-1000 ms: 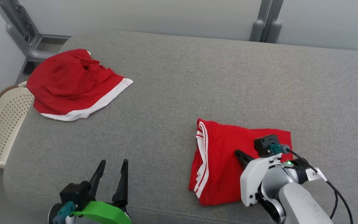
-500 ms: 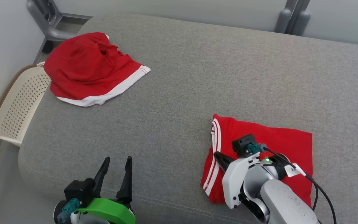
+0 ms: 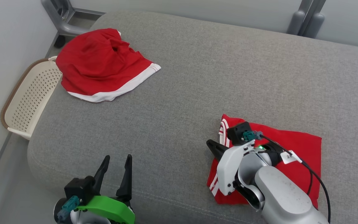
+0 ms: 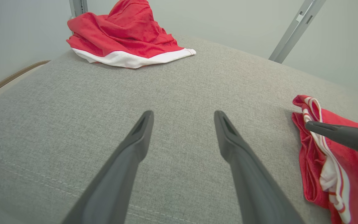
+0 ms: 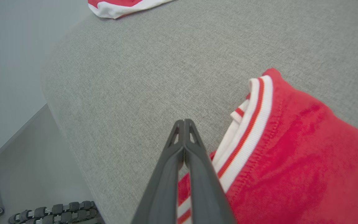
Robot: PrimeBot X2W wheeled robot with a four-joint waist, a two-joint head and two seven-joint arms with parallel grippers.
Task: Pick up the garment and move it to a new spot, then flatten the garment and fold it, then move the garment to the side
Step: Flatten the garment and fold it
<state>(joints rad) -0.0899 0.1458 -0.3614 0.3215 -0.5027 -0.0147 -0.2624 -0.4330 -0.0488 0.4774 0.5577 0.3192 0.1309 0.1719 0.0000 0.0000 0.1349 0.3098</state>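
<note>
The folded red garment (image 3: pixel 300 152) with white striped trim lies on the grey cushion (image 3: pixel 197 77) at the front right; its striped edge (image 5: pixel 247 124) also shows in the right wrist view, as does the fold (image 4: pixel 337 174) in the left wrist view. My right gripper (image 3: pixel 211 145) is shut with nothing in it, and its tip (image 5: pixel 183 123) hovers just past the garment's left trimmed edge. From the left wrist it shows as a dark point (image 4: pixel 309 126). My left gripper (image 3: pixel 117 160) stands open over bare cushion at the front left, fingers apart (image 4: pixel 183 116).
A second, crumpled red garment with a white hem (image 3: pixel 101 65) lies at the cushion's far left corner. A cream perforated basket (image 3: pixel 26 102) sits on the floor off the left edge. Grey metal frame legs (image 3: pixel 309 18) stand behind the cushion.
The camera has turned, shifting the whole picture. My shut right gripper has slid left across the folded garment to its striped edge. The left gripper has stayed put.
</note>
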